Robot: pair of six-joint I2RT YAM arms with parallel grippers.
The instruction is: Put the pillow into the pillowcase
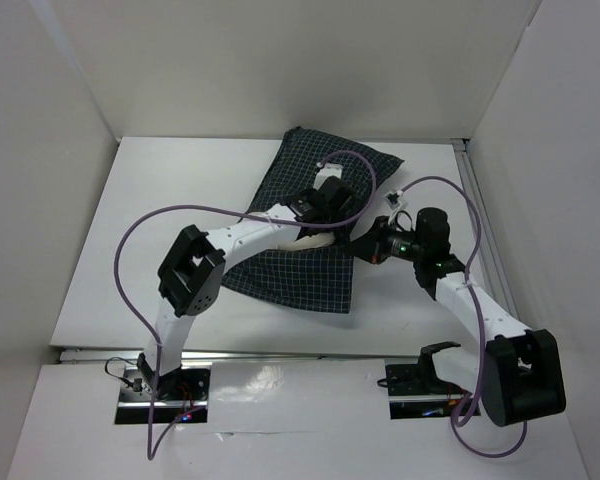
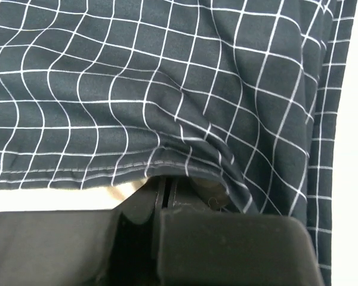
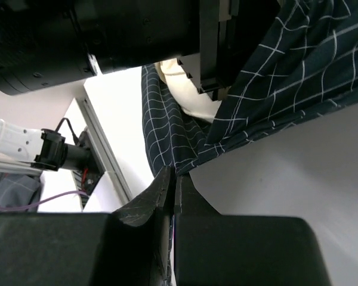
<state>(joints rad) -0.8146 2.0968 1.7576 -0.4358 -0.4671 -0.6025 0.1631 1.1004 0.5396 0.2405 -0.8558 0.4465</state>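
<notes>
The dark navy checked pillowcase (image 1: 300,275) lies crumpled across the middle of the table and fills the left wrist view (image 2: 167,89). A cream sliver of the pillow (image 1: 312,241) shows at its opening, under the hem (image 2: 53,193) and between the cloth folds (image 3: 188,98). My left gripper (image 1: 335,208) sits over the case with its shut jaws reaching under the hem (image 2: 166,183) into the opening. From the right, my right gripper (image 1: 360,246) is shut on the case's edge (image 3: 174,174). Most of the pillow is hidden inside the cloth.
White walls enclose the table (image 1: 160,220) at the back and on both sides. A metal rail (image 1: 480,230) runs along the right edge and another along the front. Purple cables (image 1: 180,212) loop above both arms.
</notes>
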